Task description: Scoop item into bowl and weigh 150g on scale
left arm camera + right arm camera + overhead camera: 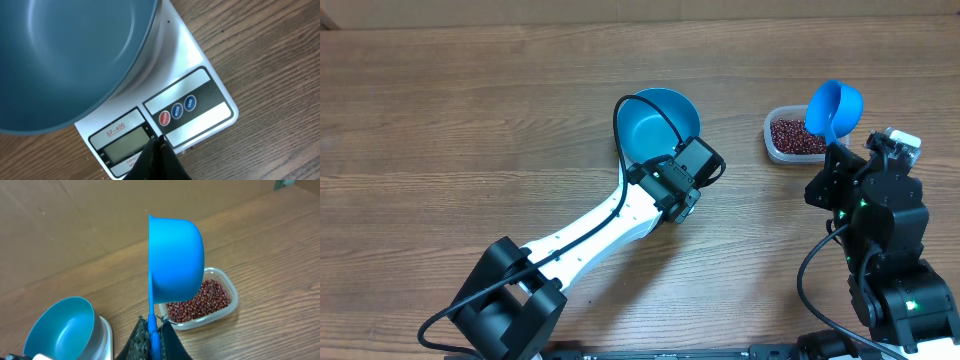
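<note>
Pressed together with nothing between them, the jaws of the left tool (pixel 160 144) show at the bottom of its own wrist view. Their tip sits at the front strip of the scale (pixel 197 65), between the display (pixel 122 147) and the three round buttons (pixel 176 111). We cannot tell whether it touches. The bowl (pixel 65 65) stands on the scale and overhangs it at the upper left.

From the right wrist we see the right tool (pixel 151 332) clamped narrow on the handle of the scoop (pixel 175 260). The scoop stands on edge with its mouth turned left. Beyond it the tub (pixel 227 287) rests on the worktop (pixel 280 245) and holds the beans (pixel 197 300). At lower left the bowl sits on the scale.

From overhead, the left arm (pixel 590 225) stretches from the lower left up to the bowl's near rim and covers most of the scale. The right tool holds the scoop raised over the tub's right end, near the right edge of the worktop. Bowl and tub lie apart, with bare wood between them.
</note>
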